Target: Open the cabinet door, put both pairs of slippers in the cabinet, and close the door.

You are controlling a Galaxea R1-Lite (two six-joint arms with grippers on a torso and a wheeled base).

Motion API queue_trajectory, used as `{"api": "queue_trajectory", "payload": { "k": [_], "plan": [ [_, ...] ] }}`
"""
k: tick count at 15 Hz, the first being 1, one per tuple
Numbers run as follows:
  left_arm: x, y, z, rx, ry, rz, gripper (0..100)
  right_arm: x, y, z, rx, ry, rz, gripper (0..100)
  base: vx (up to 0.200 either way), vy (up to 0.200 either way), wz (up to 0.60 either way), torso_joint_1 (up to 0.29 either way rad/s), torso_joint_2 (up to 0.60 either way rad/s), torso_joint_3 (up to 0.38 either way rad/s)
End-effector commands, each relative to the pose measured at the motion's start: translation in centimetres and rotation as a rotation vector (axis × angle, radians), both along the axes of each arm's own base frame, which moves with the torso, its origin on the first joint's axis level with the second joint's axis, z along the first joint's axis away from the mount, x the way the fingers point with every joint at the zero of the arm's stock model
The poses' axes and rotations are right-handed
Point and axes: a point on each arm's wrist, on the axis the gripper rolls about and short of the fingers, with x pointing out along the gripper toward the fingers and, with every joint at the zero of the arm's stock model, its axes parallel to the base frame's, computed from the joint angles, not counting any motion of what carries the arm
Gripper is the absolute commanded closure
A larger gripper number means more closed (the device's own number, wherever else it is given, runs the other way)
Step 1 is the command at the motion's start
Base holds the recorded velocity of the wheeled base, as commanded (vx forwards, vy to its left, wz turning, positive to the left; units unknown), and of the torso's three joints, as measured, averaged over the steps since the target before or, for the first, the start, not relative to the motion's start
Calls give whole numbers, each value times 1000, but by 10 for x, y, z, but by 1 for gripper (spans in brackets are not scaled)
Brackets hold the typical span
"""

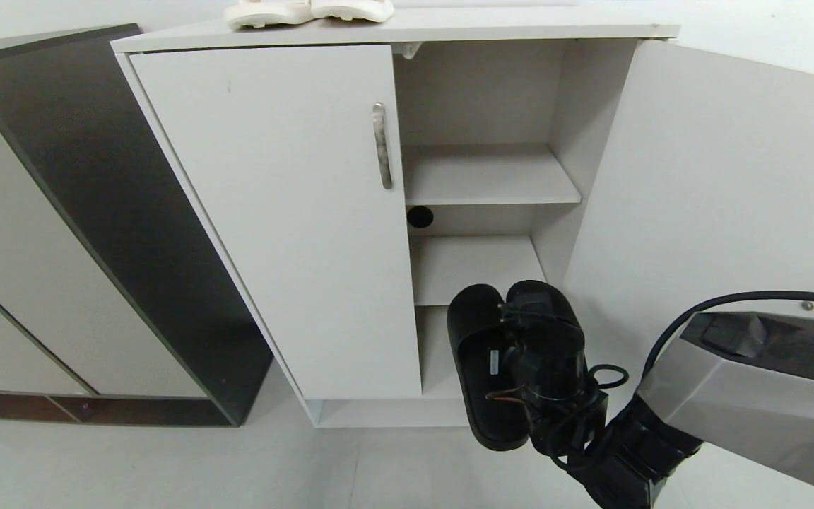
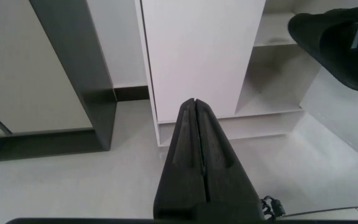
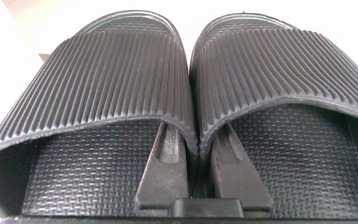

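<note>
The right gripper (image 3: 196,146) has both fingers slid under the straps of the black slippers (image 1: 481,367), pinching the pair's touching inner edges between them. In the head view the pair is held side by side just in front of the open right half of the cabinet (image 1: 393,32), level with its lower shelves. The gripper covers much of the right slipper there, and they block much of the lowest compartment. The right door (image 1: 718,191) stands wide open. The left door (image 1: 273,212) is shut, with its handle (image 1: 381,145) at its right edge.

The cream slippers (image 1: 308,10) sit on the cabinet top toward the left, cut off by the picture's upper edge. The left gripper (image 2: 194,106) is held well back from the shut door, its fingers pressed together on nothing. A dark round spot (image 1: 420,216) under the upper shelf (image 1: 485,177) is possibly a hole.
</note>
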Motion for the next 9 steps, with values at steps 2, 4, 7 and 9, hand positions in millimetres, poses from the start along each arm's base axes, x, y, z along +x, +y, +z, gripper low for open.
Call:
{"api": "queue_trajectory", "payload": {
  "k": [2, 4, 7, 9],
  "plan": [
    [0, 0, 0, 0, 1, 0, 100, 4, -8, 6, -5, -11, -22, 100, 0, 0, 0, 0, 0, 0],
    [0, 0, 0, 0, 3, 0, 100, 8, -12, 6, -12, -10, -37, 100, 0, 0, 0, 0, 0, 0],
    [0, 0, 0, 0, 1, 0, 100, 15, -20, 7, -10, -14, -62, 100, 0, 0, 0, 0, 0, 0],
    [0, 0, 0, 0, 1, 0, 100, 20, -25, 7, -11, -14, -79, 100, 0, 0, 0, 0, 0, 0]
  ]
}}
